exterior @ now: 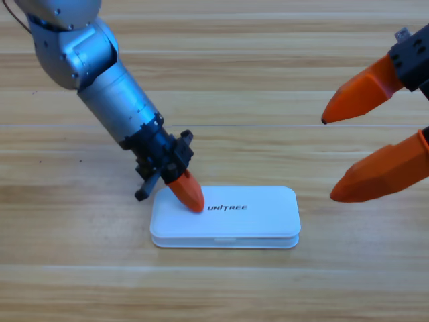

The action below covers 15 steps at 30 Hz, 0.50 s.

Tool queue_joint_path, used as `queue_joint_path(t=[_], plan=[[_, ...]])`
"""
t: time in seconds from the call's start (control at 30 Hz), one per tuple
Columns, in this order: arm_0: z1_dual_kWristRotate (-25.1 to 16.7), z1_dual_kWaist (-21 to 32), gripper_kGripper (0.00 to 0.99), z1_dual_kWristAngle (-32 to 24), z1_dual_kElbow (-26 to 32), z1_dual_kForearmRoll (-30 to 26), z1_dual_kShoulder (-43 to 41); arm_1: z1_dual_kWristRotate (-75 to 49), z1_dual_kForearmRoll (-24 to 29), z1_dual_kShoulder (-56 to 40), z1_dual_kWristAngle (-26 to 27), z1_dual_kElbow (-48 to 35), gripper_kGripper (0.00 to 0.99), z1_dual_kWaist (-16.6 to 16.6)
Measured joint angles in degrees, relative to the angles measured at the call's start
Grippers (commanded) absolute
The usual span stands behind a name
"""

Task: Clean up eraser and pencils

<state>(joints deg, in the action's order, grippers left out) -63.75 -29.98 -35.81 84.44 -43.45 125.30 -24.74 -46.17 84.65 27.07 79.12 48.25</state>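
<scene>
Pressing on the closed white case (pixel 224 217) near the table's (pixel 281 67) front edge, the left gripper (pixel 189 193) has jaws together; right gripper (pixel 352 151) waits spread at the right edge.

1. The place looks like a robot test lab, not a home.
2. Two grey arms reach over a plain wooden bench (pixel 281 288).
3. A white case (pixel 225 217) carries the printed word "UNITREE".
</scene>
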Motion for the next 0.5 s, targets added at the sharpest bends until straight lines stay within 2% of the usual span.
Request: queue_joint_path(t=[0.5], plan=[[0.3,-0.6,0.000,0.0,-1.6,1.6,-0.4,0.0,0.0,0.1,0.0,0.0,0.946,0.2]])
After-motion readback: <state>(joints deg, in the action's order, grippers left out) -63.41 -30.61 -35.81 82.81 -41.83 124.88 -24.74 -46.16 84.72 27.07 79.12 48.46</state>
